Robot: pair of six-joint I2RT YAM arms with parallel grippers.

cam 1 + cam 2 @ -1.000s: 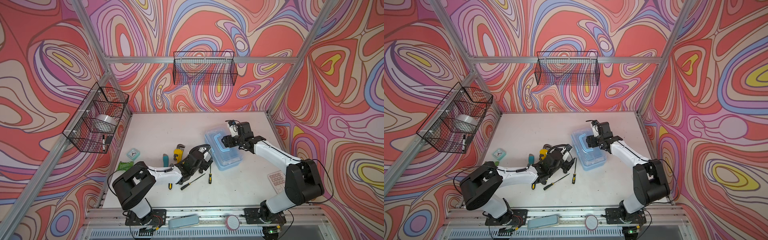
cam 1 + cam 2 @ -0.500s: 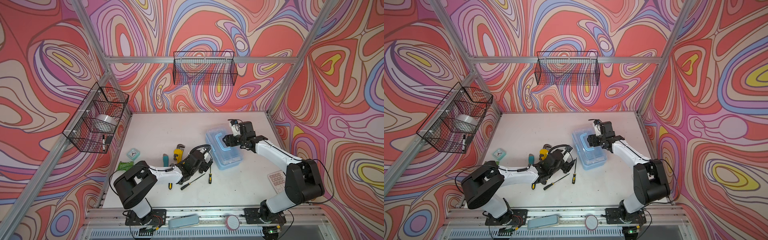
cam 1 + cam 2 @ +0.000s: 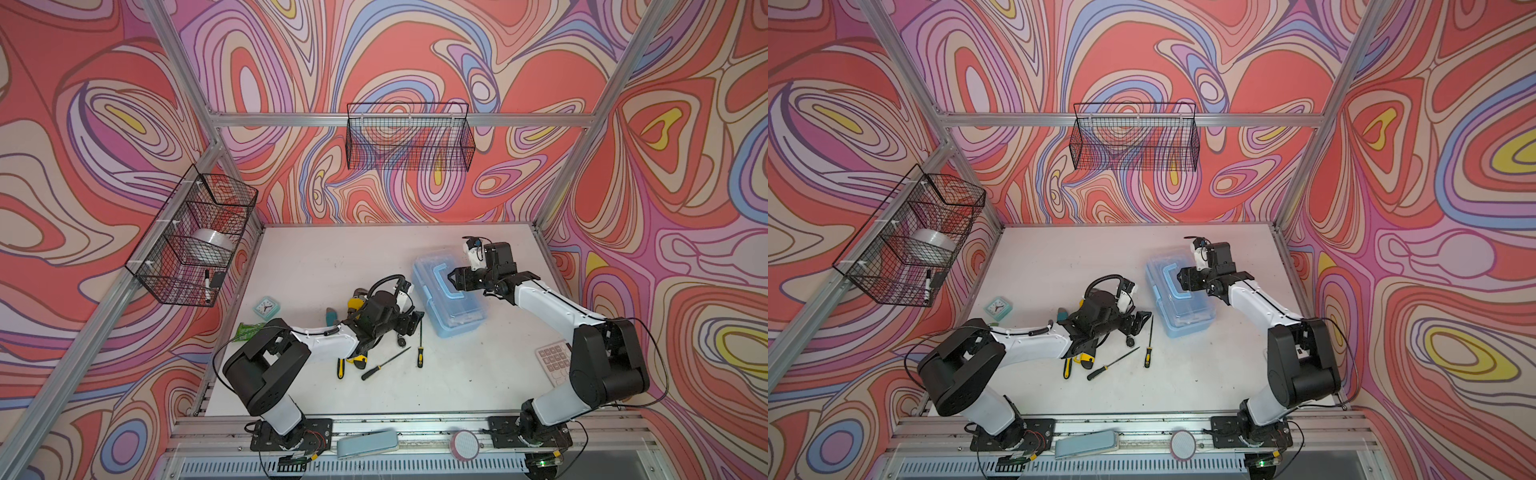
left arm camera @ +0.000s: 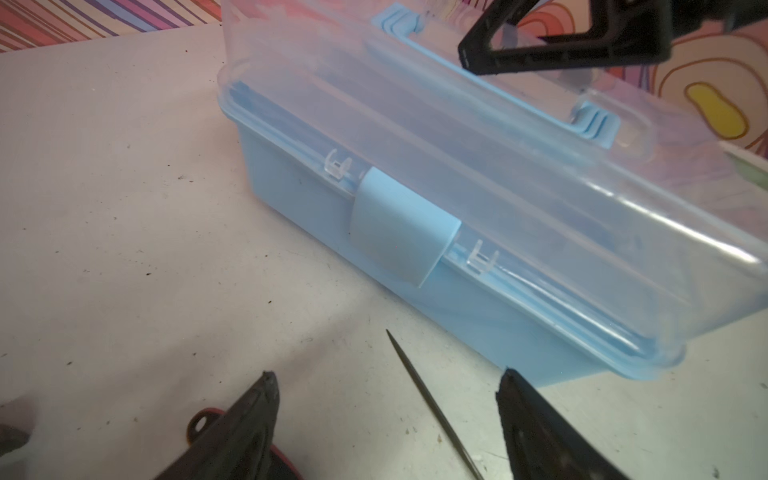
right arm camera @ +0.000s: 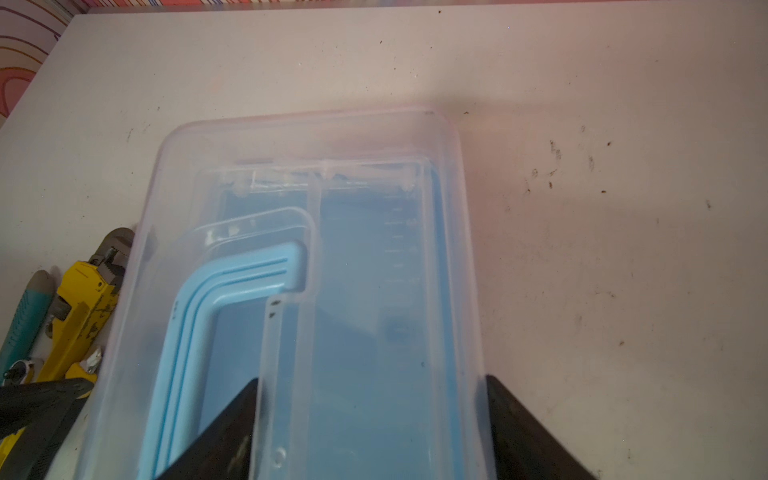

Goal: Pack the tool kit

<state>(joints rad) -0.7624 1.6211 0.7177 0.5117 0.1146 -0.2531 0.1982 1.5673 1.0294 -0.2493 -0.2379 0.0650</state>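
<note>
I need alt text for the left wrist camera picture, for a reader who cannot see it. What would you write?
A light blue tool kit with a closed clear lid and a shut blue latch sits on a white table. The open left claw faces the latch, over a thin metal shaft. The right claw grips the lid.

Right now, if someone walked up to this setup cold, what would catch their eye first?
Probably the light blue tool kit, lid closed, right of the table's middle, with the right gripper clamped on the lid beside its handle. Next, the yellow-and-black hand tools scattered on the table left of it, where the left gripper hangs open. A small mint clock sits near the left edge.
</note>
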